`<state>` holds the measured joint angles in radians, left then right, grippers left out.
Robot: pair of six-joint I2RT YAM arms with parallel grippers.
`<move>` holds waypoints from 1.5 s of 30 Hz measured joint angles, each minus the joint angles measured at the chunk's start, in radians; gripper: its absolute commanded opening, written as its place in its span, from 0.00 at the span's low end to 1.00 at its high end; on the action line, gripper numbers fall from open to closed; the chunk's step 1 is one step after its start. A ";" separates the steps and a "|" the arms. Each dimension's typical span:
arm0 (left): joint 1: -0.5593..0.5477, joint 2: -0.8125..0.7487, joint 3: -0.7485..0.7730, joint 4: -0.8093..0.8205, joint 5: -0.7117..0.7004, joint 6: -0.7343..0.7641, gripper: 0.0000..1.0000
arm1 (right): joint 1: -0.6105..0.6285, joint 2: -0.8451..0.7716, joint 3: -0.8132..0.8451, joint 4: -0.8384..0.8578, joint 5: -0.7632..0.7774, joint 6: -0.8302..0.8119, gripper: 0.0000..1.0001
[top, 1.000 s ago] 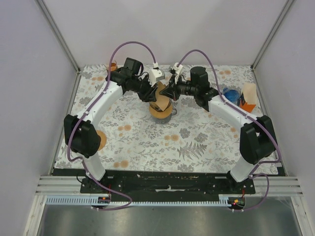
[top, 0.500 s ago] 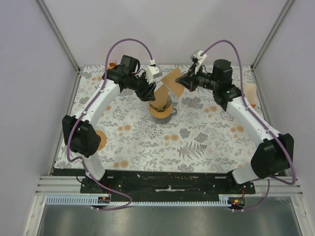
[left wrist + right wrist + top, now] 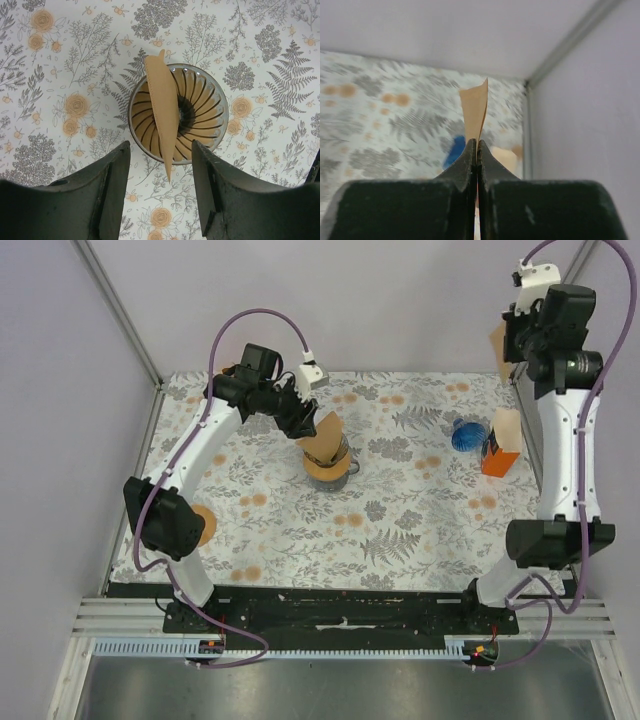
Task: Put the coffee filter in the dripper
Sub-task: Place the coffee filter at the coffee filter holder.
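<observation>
The flowery table [image 3: 400,530] holds a round dripper [image 3: 207,112]. The left gripper [image 3: 160,152] hangs just above it, jaws apart and gripping nothing. A flat brown coffee filter [image 3: 162,115] stands on its edge inside the dripper. High at the far right, the right gripper [image 3: 477,146] pinches a second filter [image 3: 475,110] tight.

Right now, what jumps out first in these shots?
A folded brown filter stands on edge in the ribbed dripper near the middle of the table, under the open left gripper. Far right, the right gripper is up high, shut on a second brown filter.
</observation>
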<state>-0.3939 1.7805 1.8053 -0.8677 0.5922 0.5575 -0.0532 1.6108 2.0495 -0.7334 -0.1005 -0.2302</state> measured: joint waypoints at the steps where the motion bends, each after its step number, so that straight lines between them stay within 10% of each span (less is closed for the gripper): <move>1: 0.000 0.000 0.000 0.001 -0.004 -0.008 0.59 | -0.023 0.036 0.047 -0.047 0.054 -0.010 0.00; 25: -0.001 -0.033 -0.068 0.047 -0.066 -0.113 0.59 | -0.152 0.354 -0.018 -0.352 0.313 -0.077 0.00; 33: -0.007 -0.033 -0.069 0.051 -0.063 -0.112 0.66 | -0.151 0.390 -0.005 -0.356 0.276 -0.049 0.97; 45: -0.016 -0.010 -0.069 0.108 -0.067 -0.112 0.64 | -0.138 0.261 0.049 -0.341 0.208 0.002 0.98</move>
<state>-0.4099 1.7702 1.7359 -0.7593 0.5255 0.4454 -0.1909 1.8713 2.0987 -1.0744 0.1070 -0.2283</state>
